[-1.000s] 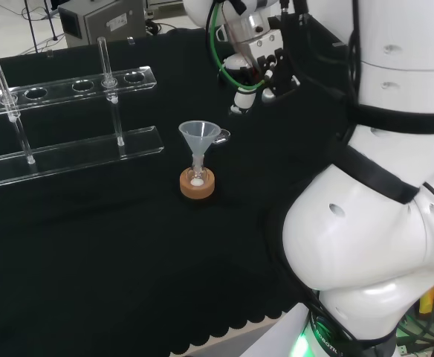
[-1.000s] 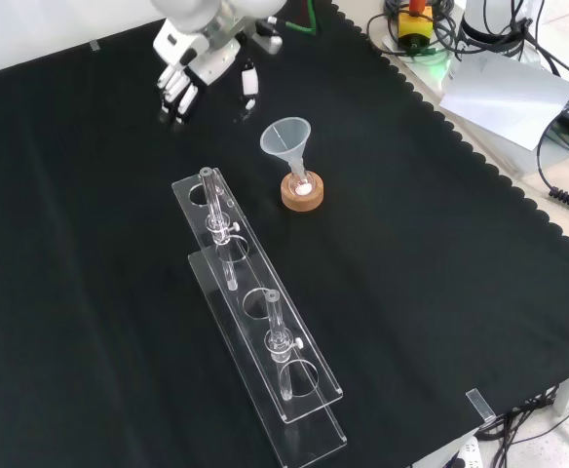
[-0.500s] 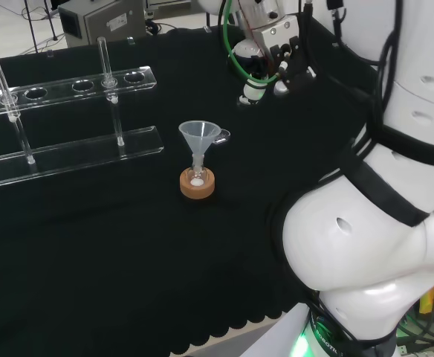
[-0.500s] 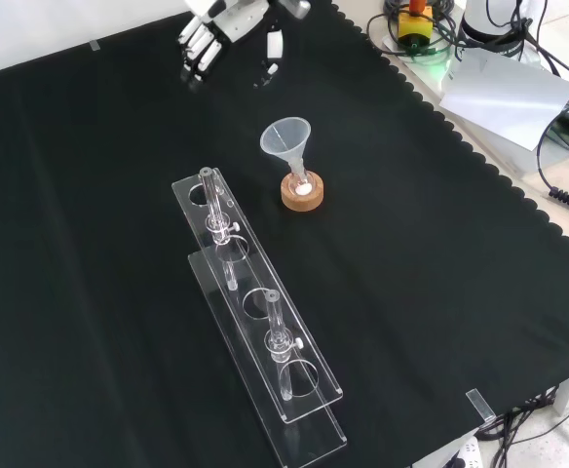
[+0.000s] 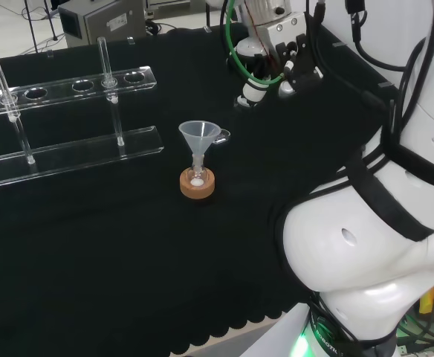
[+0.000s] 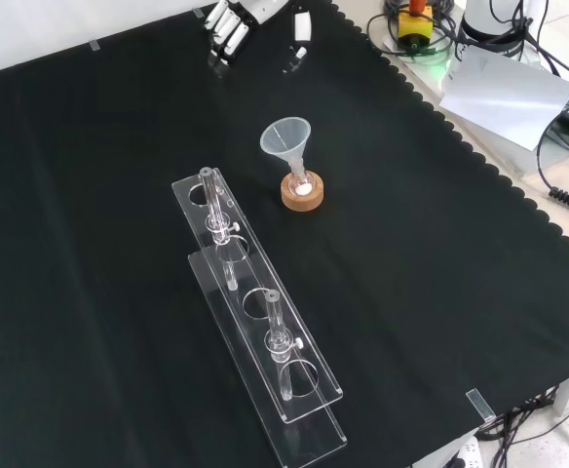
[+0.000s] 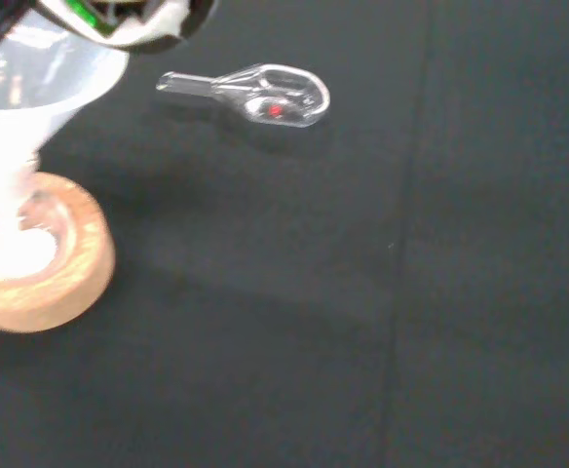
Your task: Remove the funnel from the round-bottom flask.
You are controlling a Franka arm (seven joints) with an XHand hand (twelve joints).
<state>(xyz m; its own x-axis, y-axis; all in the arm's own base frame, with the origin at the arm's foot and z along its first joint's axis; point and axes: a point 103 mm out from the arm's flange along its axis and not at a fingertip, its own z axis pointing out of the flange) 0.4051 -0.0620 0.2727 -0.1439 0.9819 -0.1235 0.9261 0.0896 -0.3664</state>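
Funnel [image 6: 286,139] sits stem-down in the neck of the round-bottom flask [image 6: 302,185], which rests in a cork ring [image 6: 302,192] near the middle of the counter [image 6: 90,234]. My hand [image 6: 234,18] is up at the far edge of the front view, well apart from the funnel, fingers straight and hanging relaxed, grasping nothing.

Risks as I judge them:
- Flask is small and clear, only seated in the ring. If the stem binds in the neck, lifting the funnel could drag the flask up or tip it off the stand.
- Funnel cone is thin and wide; a sideways approach could knock the whole stack over before I get hold.
- White material shows at the flask bottom; a tip would spill it.
- A small clear scoop [image 7: 255,93] lies on the cloth just beyond the funnel; my fingers could sweep it.
- Clear tube rack [image 6: 255,331] stands near; keep clear of it.
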